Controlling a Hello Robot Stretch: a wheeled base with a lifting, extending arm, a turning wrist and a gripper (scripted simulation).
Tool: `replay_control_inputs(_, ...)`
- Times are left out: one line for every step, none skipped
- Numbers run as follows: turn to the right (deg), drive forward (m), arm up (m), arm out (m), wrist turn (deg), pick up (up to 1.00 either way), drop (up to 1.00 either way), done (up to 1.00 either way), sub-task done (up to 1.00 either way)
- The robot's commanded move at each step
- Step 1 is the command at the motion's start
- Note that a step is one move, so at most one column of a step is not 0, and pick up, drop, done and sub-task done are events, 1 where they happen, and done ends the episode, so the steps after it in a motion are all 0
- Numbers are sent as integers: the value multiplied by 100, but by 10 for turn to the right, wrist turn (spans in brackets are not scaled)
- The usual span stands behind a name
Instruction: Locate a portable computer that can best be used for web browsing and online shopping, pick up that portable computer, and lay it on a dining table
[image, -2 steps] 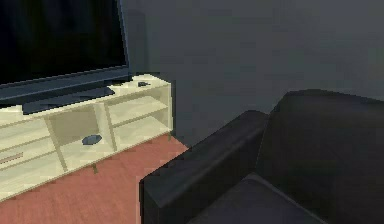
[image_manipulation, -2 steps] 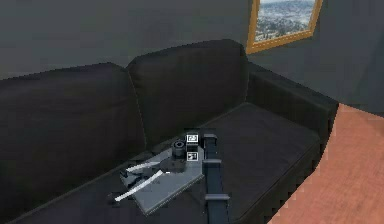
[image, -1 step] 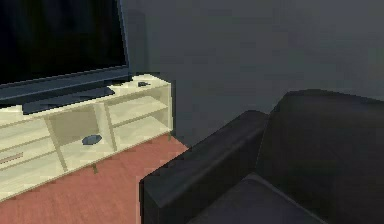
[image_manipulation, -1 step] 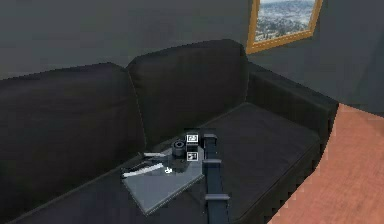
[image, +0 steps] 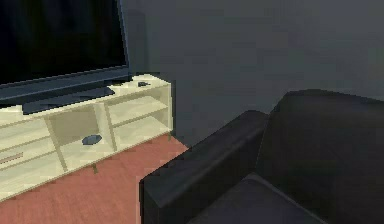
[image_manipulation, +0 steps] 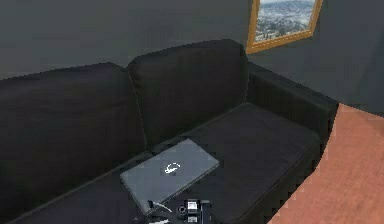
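my tool (image_manipulation: 163, 209) btm ctr | grey laptop (image_manipulation: 170, 170) flat on black sofa (image_manipulation: 190, 80) seat, just above tool | tool state/hold: can't tell

The grey laptop (image_manipulation: 170, 172) lies flat on the sofa (image_manipulation: 60, 120) seat, right at my gripper (image_manipulation: 165, 207). Farther out from my gripper the backrest cushions (image_manipulation: 185, 85) rise like a wall. Toward the arm side view's right of it, bare seat leaves room as far as the armrest (image_manipulation: 295, 97), with open red floor (image_manipulation: 355, 170) past that.
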Motion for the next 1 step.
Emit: replay_control_inputs(0,0,0,0,0,100,0,0,0)
